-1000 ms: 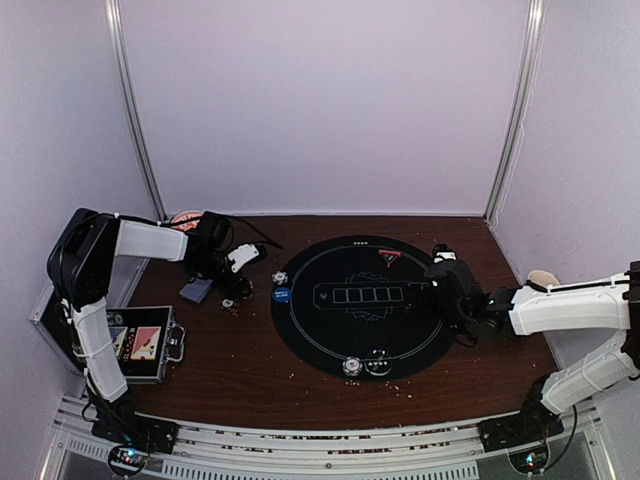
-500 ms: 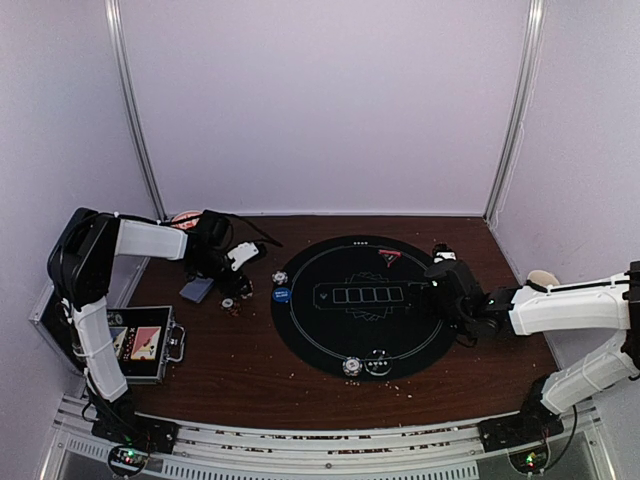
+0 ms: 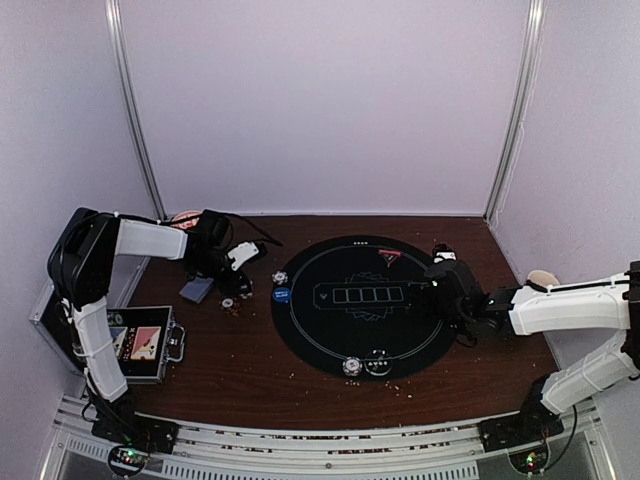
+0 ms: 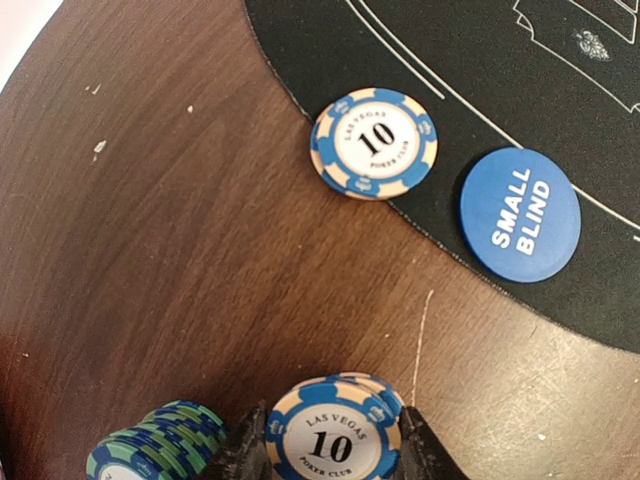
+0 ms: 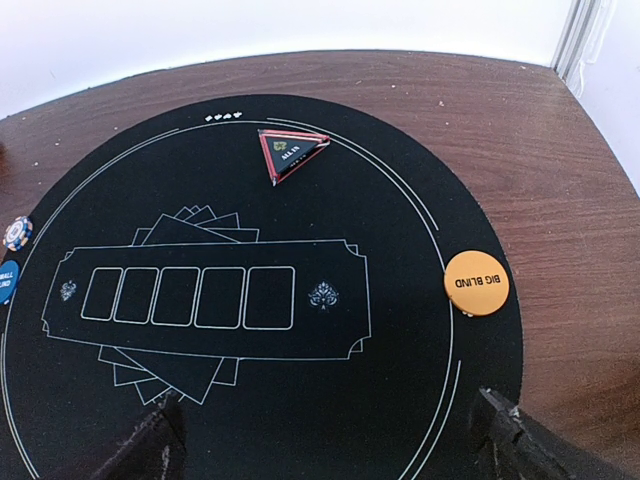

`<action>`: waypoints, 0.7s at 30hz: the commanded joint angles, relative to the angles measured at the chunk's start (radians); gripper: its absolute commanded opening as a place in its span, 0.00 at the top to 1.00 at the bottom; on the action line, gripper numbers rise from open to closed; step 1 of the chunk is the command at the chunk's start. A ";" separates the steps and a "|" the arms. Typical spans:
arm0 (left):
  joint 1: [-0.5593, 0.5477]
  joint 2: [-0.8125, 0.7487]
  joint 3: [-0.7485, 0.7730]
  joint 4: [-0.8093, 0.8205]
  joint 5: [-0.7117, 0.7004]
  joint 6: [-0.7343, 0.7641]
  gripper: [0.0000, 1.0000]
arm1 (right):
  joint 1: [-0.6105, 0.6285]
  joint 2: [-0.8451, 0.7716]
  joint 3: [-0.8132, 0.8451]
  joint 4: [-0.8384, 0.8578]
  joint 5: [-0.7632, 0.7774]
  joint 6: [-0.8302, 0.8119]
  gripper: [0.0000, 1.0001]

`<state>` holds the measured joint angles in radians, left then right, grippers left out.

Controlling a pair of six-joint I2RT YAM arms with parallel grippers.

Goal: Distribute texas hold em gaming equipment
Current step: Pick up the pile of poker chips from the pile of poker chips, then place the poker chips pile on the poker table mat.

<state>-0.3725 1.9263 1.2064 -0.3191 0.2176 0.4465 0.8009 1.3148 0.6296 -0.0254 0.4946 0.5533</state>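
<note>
A dark brown wooden table [image 3: 250, 350] is spreading across the booth, its grain showing fine scratches [image 4: 420, 340] and pale specks [image 4: 98, 148]. Plain, pale lilac walls are closing it in: a back wall [image 3: 320, 100], a left wall [image 3: 50, 120] and a right wall [image 3: 590, 150]. A left post [image 3: 139, 130] and a right post [image 3: 512, 120], both slim metal, are standing in the rear corners. A ribbed metal rail [image 3: 320, 447] is running along the near edge. Soft, even light is falling everywhere, casting only faint shadows.
</note>
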 commanded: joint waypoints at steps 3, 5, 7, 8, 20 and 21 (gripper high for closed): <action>0.011 0.005 0.028 -0.019 0.034 -0.005 0.66 | 0.005 0.002 0.010 0.012 0.009 0.000 0.00; 0.011 -0.003 0.030 -0.022 0.037 -0.007 0.66 | 0.004 0.001 0.011 0.012 0.011 0.000 0.00; 0.011 -0.016 0.034 -0.031 0.044 -0.007 0.67 | 0.004 0.002 0.010 0.012 0.011 0.001 0.00; 0.009 -0.024 0.038 -0.035 0.047 -0.007 0.67 | 0.005 0.000 0.011 0.011 0.012 0.003 0.00; -0.084 -0.059 0.191 -0.099 0.059 -0.030 0.67 | 0.004 -0.016 0.003 0.013 0.028 0.012 0.00; -0.105 -0.051 0.212 -0.106 0.055 -0.033 0.67 | 0.005 -0.019 0.003 0.012 0.033 0.013 0.00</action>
<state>-0.4099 1.8957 1.3361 -0.4068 0.2523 0.4347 0.8009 1.3148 0.6292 -0.0254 0.4961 0.5541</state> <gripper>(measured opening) 0.385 0.997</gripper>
